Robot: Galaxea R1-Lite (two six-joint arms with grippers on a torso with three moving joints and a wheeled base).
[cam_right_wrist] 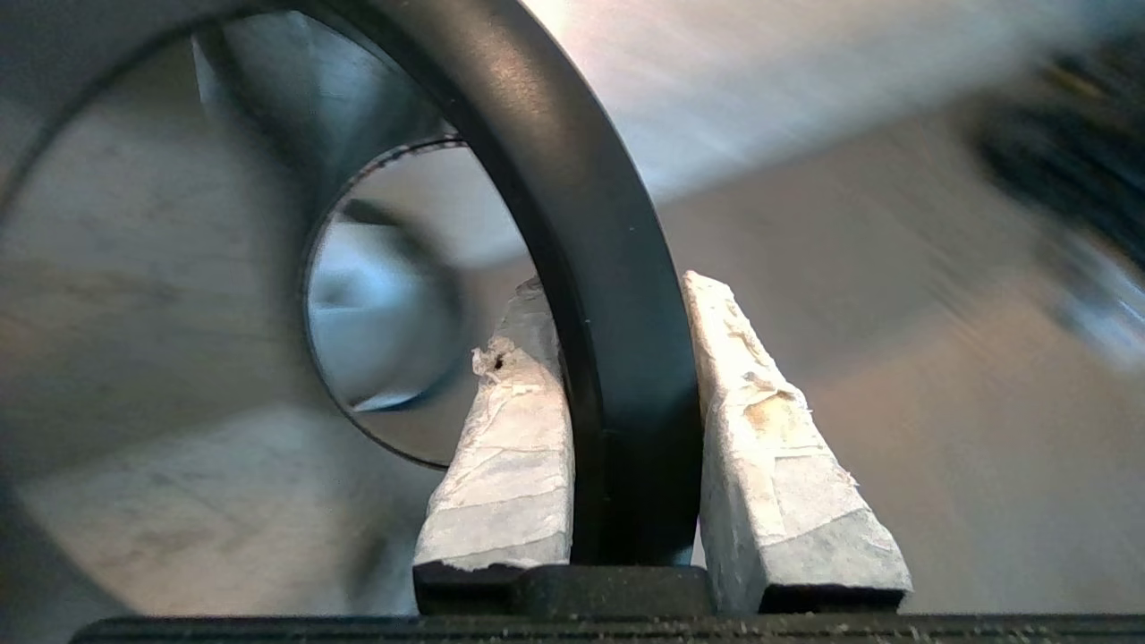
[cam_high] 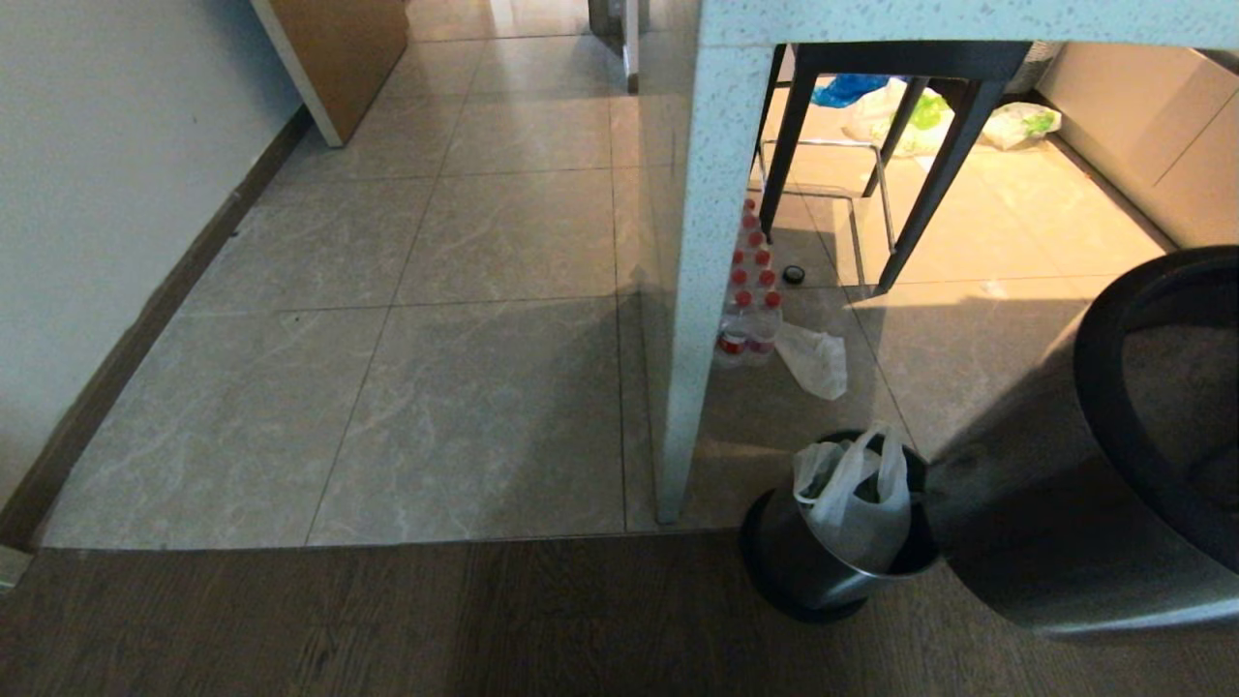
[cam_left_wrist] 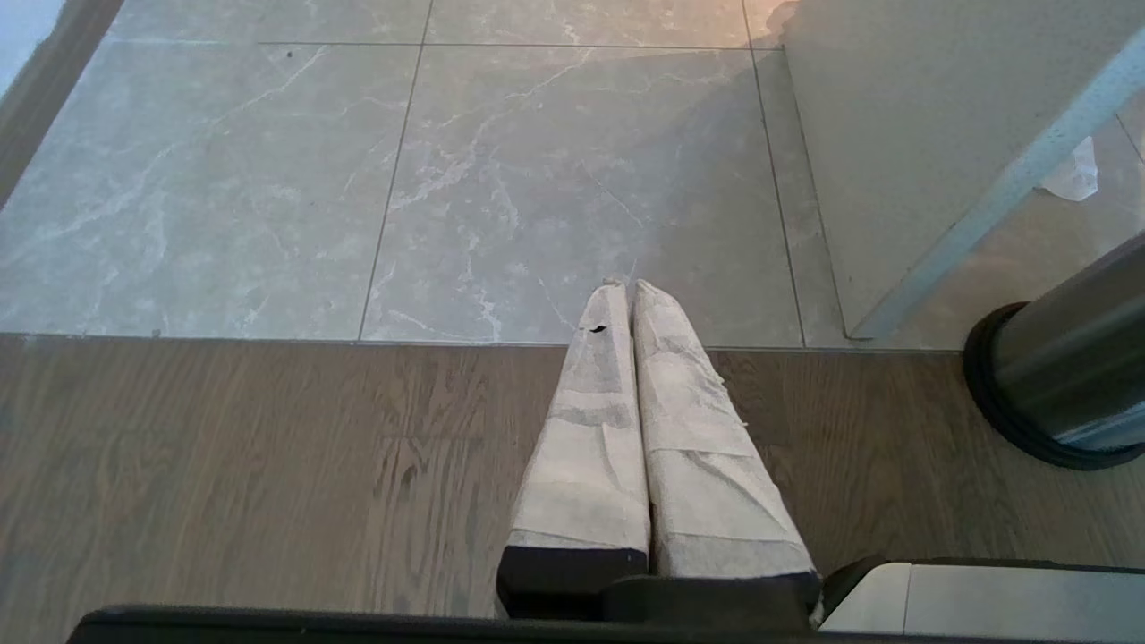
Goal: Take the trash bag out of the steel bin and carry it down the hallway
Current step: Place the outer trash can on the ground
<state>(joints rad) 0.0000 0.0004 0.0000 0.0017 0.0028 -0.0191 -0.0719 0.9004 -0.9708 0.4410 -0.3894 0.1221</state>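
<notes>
In the head view, no arm shows. The steel bin [cam_high: 803, 566] sits on the brown wood floor [cam_high: 387, 620], right by the foot of a white table leg [cam_high: 697, 290]. It looks tipped, with its black bottom low and its mouth up and a bit to the right. The trash bag [cam_high: 857, 503] is in the steel bin. It stands tall out of the mouth, and its loop handles point up. Close on the right is the bin's hollow outer sleeve, lifted off, on a slant, with its wide black rim turned to the right edge. Farther off on the grey tiles lie a small white bag [cam_high: 815, 360] and some bottles with red caps [cam_high: 750, 300].

In the left wrist view, the left gripper [cam_left_wrist: 623, 284] points down at the floor where the wood meets the tiles. Its two taped fingers [cam_left_wrist: 590, 447] are pressed together and hold nothing. The steel bin [cam_left_wrist: 1064, 376] stands off to one side.

In the right wrist view, the right gripper [cam_right_wrist: 617, 286] pinches the black rim of the outer sleeve [cam_right_wrist: 537, 134]. One finger [cam_right_wrist: 510, 447] is inside the rim and the other is outside. The inside of that sleeve looks bare and shiny.
</notes>
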